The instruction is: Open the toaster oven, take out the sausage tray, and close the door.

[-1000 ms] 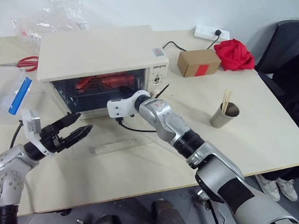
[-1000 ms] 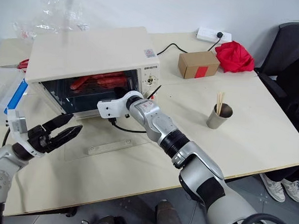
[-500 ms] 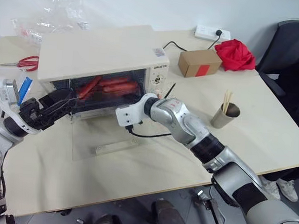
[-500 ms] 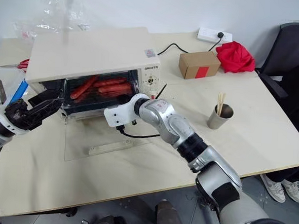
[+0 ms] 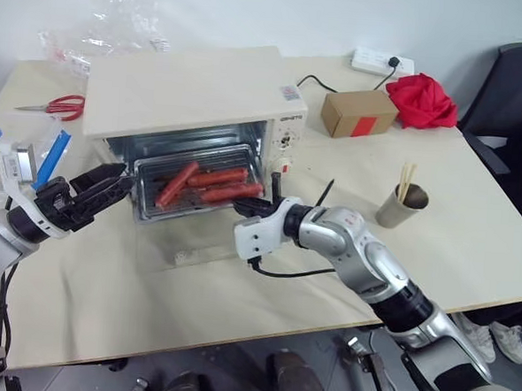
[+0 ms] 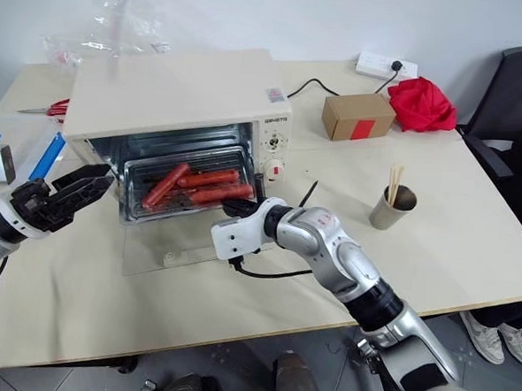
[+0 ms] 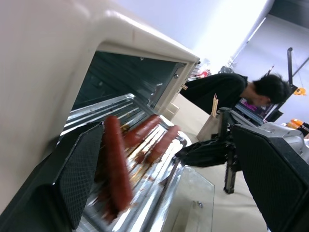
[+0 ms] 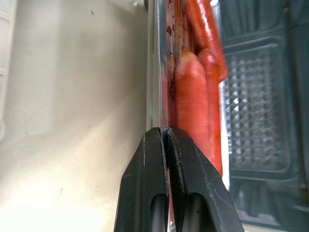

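The cream-white toaster oven stands on the table. Its glass door lies flat and open in front of it. The silver sausage tray sticks partway out of the opening, with several red sausages on its rack. My right gripper is shut on the rim at the tray's right front corner. The right wrist view shows that gripper with its fingers pinched on the thin metal edge beside the sausages. My left gripper is open just left of the tray's left end and holds nothing.
A metal cup of sticks, a cardboard box, a red cloth and a power strip sit to the right. Scissors and a clear box with blue clips lie to the left. A person sits at the table's right end.
My right gripper has drawn back toward me, sliding the sausage tray partway out of the oven. My left gripper has risen a little beside the tray's left end. The camera view shifted.
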Robot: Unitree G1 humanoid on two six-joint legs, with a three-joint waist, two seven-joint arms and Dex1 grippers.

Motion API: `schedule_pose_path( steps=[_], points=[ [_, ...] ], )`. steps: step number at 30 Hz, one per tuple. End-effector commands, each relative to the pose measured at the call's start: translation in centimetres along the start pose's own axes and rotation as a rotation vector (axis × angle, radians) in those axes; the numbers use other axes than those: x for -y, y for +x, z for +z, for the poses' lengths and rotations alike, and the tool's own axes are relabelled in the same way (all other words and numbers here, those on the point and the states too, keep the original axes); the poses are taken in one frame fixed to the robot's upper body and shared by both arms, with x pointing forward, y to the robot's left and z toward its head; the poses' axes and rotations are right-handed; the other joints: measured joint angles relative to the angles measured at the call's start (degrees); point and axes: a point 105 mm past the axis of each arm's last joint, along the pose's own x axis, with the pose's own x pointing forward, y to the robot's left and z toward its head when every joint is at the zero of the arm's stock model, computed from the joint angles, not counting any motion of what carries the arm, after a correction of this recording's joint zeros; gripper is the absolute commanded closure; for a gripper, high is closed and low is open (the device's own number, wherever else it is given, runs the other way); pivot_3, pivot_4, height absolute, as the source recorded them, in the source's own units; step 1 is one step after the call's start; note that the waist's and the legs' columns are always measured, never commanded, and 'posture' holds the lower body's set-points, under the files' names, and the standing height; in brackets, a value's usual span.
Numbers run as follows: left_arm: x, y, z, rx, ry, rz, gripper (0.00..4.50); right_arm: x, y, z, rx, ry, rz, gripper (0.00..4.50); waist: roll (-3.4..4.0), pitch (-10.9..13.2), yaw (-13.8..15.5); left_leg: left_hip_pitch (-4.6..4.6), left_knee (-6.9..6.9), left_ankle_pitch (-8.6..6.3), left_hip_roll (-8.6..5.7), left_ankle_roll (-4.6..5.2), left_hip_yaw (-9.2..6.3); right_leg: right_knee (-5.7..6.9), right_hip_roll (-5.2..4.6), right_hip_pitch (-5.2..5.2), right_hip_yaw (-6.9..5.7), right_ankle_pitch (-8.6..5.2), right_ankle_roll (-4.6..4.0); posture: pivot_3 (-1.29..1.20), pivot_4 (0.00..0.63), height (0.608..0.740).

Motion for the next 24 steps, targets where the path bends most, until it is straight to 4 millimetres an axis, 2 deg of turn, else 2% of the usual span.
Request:
schedule_pose_path(
  steps=[1, 6, 10, 13, 24],
  points=[
    [0.5, -0.4, 0.6, -0.016, 0.037, -0.001, 0.0, 0.0, -1.6, 0.0, 0.024, -0.032, -0.003, 4.49, 0.0, 0.0, 0.68, -0.01, 0.0, 0.0, -0.02, 0.01, 0.02, -0.01, -0.02, 0.0, 0.01, 0.0, 0.0, 0.0, 0.15, 0.74],
    [0.3, -1.1, -1.1, -0.071, -0.048, 0.039, 0.0, 0.0, -2.6, -0.8, 0.012, -0.048, -0.014, 4.49, -0.01, 0.02, 1.24, 0.0, 0.02, 0.01, 0.0, 0.02, 0.15, -0.11, 0.02, -0.02, 0.06, -0.01, -0.02, 0.0, 0.15, 0.74],
    [0.5, -1.3, -3.4, -0.183, -0.19, 0.078, 0.0, -0.1, -3.0, -0.7, 0.021, -0.057, -0.015, 4.49, -0.02, 0.02, 1.46, 0.02, 0.02, 0.02, 0.05, 0.01, 0.19, -0.1, 0.06, -0.05, 0.1, -0.03, -0.06, 0.0, 0.15, 0.74],
    [0.5, -1.4, -4.3, -0.238, -0.281, 0.119, 0.0, 0.0, -3.3, -0.5, 0.024, -0.069, -0.033, 4.49, -0.02, 0.02, 2.07, 0.02, 0.02, 0.02, 0.05, 0.01, 0.19, -0.1, 0.05, -0.05, 0.12, -0.03, -0.06, 0.0, 0.15, 0.74],
    [0.4, -0.9, -5.0, -0.283, -0.569, 0.167, 0.0, 0.9, -4.5, -0.4, 0.05, -0.133, -0.093, 4.49, -0.03, 0.02, 2.68, 0.03, 0.26, 0.02, 0.04, 0.01, 0.19, 0.02, 0.05, -0.03, 0.14, -0.03, -0.07, 0.0, 0.15, 0.74]
  ],
)
